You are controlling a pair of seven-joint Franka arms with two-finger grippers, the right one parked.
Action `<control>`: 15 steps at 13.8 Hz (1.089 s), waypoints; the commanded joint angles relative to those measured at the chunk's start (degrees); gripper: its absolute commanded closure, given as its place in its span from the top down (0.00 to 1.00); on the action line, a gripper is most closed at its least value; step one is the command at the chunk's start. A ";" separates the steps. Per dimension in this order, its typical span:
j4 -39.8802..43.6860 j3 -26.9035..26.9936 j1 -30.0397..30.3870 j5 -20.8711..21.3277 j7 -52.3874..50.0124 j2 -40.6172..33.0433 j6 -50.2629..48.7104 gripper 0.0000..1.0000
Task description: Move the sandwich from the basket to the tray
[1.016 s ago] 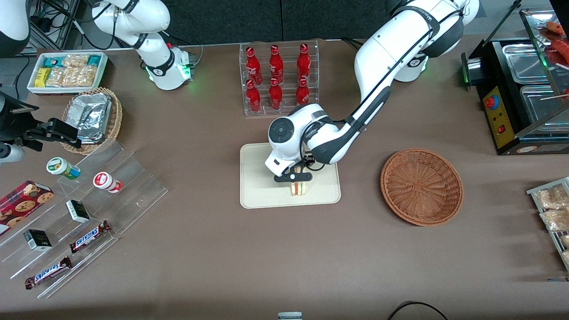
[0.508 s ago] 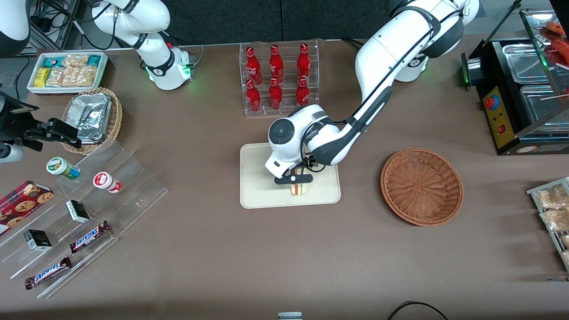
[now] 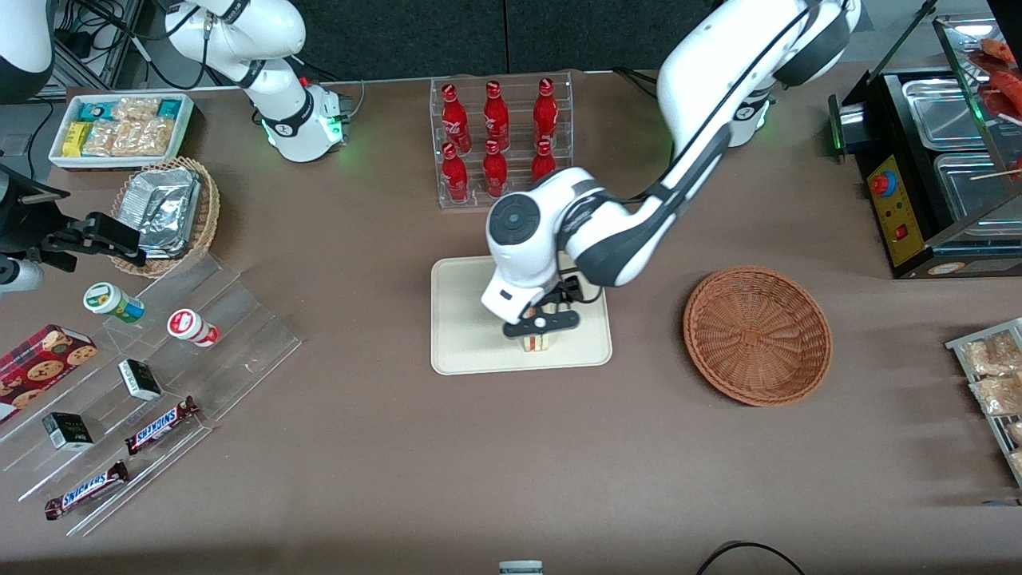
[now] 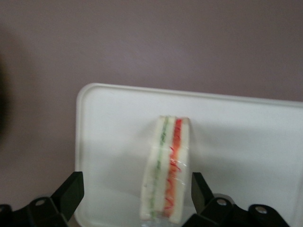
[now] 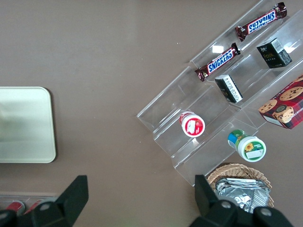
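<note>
The sandwich (image 3: 536, 343) stands on the tray (image 3: 463, 335), end effector (image 3: 540, 323) above it.

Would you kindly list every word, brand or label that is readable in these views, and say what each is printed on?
"SNICKERS": on both chocolate bars on the clear stepped stand.
Red bottles' script: too small to read.
Round tubs, dark boxes, cookie box: print illegible.
The gripper, open above the sandwich on the tray, carries no lettering.

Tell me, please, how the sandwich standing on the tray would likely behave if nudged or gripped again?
The sandwich stands on a narrow edge on the tray, so a sideways nudge could probably tip it flat. Its white bread looks soft, so a hard squeeze may dent it. The open gripper hangs just above it, fingers apart at either side.
</note>
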 commanded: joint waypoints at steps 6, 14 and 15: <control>-1.76 -0.26 17.26 -10.81 15.83 -10.87 -9.31 1.00; -12.29 2.09 29.57 -17.83 37.50 -24.55 -12.73 1.00; -14.40 7.33 27.93 -18.90 42.43 -27.54 -13.09 1.00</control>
